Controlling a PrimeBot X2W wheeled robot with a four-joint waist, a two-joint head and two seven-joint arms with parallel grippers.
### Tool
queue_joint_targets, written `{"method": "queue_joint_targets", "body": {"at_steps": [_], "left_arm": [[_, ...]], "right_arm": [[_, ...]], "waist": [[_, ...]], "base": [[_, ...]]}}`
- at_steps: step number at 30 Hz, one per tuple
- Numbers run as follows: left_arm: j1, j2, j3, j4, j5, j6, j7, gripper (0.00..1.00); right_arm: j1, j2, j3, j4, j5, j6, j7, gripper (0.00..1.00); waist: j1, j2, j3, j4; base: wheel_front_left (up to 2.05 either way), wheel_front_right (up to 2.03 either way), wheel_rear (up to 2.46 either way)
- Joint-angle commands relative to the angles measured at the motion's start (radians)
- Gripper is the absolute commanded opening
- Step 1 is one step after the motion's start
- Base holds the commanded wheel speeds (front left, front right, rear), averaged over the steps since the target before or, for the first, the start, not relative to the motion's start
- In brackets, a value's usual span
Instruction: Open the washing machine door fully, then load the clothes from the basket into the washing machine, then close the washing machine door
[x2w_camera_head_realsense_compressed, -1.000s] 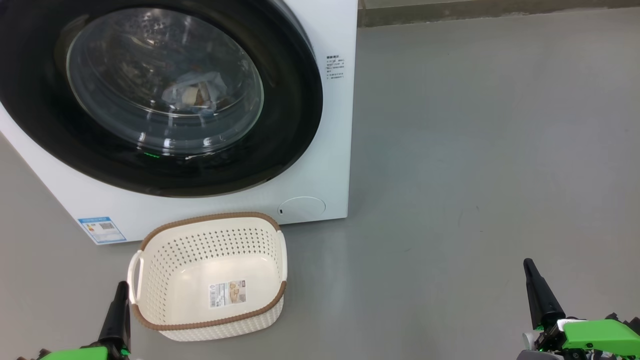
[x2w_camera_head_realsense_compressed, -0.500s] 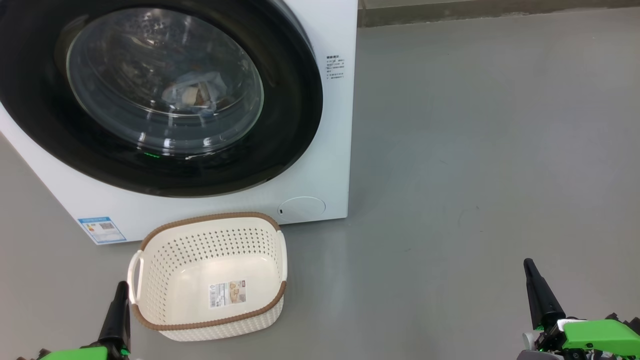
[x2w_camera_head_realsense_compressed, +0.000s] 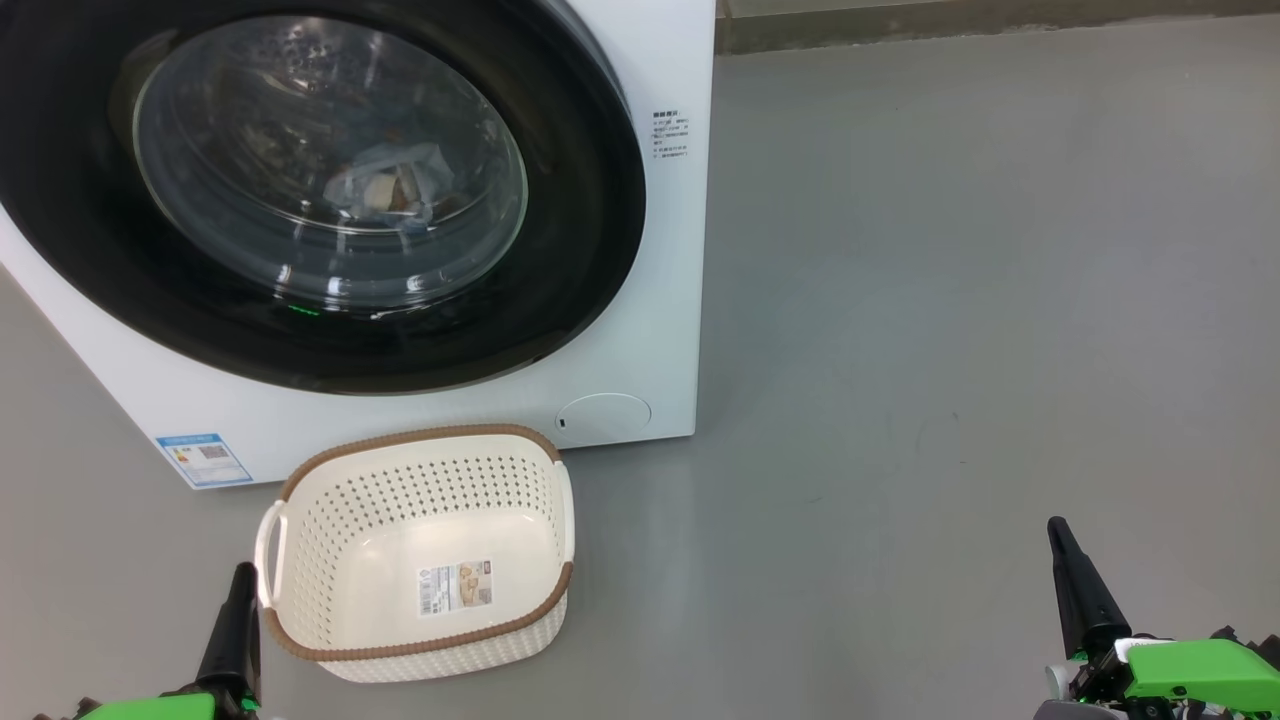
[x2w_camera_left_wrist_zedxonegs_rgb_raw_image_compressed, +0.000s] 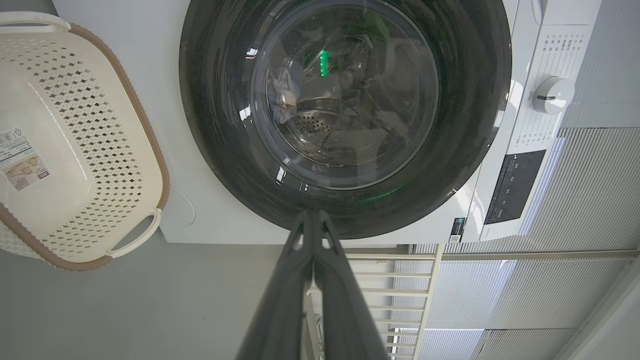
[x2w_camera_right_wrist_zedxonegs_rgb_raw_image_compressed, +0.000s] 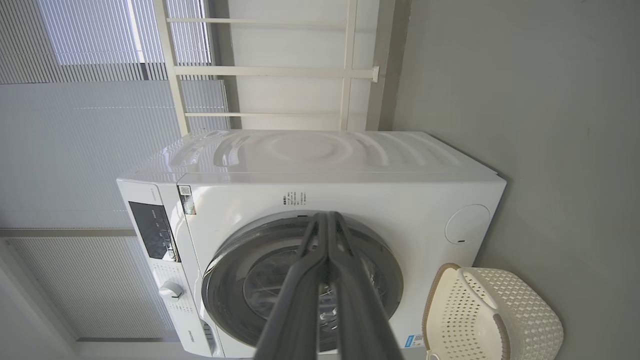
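Note:
The white washing machine (x2w_camera_head_realsense_compressed: 640, 330) fills the head view's upper left, and its round black-ringed door (x2w_camera_head_realsense_compressed: 585, 220) sits flush against its front. Behind the door's glass bowl lie the clothes (x2w_camera_head_realsense_compressed: 390, 190), a pale blue and brownish bundle in the drum. The cream basket (x2w_camera_head_realsense_compressed: 420, 555) with a brown rim stands on the floor before the machine, holding nothing but a label sticker. My left gripper (x2w_camera_head_realsense_compressed: 240, 578) is shut at the lower left, beside the basket's white handle. My right gripper (x2w_camera_head_realsense_compressed: 1055, 530) is shut at the lower right, over bare floor. Basket (x2w_camera_left_wrist_zedxonegs_rgb_raw_image_compressed: 60, 145) and door (x2w_camera_left_wrist_zedxonegs_rgb_raw_image_compressed: 345, 115) also appear in the left wrist view, door (x2w_camera_right_wrist_zedxonegs_rgb_raw_image_compressed: 300, 280) and basket (x2w_camera_right_wrist_zedxonegs_rgb_raw_image_compressed: 492, 312) in the right wrist view.
Grey floor (x2w_camera_head_realsense_compressed: 950, 300) stretches to the right of the machine up to a wall base at the top. A round filter cap (x2w_camera_head_realsense_compressed: 603, 413) and a blue energy sticker (x2w_camera_head_realsense_compressed: 203, 458) mark the machine's lower front. White railings and blinds (x2w_camera_right_wrist_zedxonegs_rgb_raw_image_compressed: 125, 100) stand behind it.

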Motion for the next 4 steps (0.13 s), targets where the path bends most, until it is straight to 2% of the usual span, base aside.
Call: {"method": "queue_joint_targets", "body": {"at_steps": [1,4], "left_arm": [[-0.039,0.014,0.034,-0.020,0.003,-0.011,0.007,0.00],[-0.039,0.014,0.035,-0.020,0.003,-0.011,0.007,0.00]], "right_arm": [[-0.043,-0.004,0.021,-0.025,-0.003,-0.001,0.006,0.00],[-0.043,-0.004,0.021,-0.025,-0.003,-0.001,0.007,0.00]], "waist": [[0.0000,0.0000,0.000,0.000],[0.0000,0.0000,0.000,0.000]], "base": [[0.00,0.00,0.00],[0.00,0.00,0.00]]}}
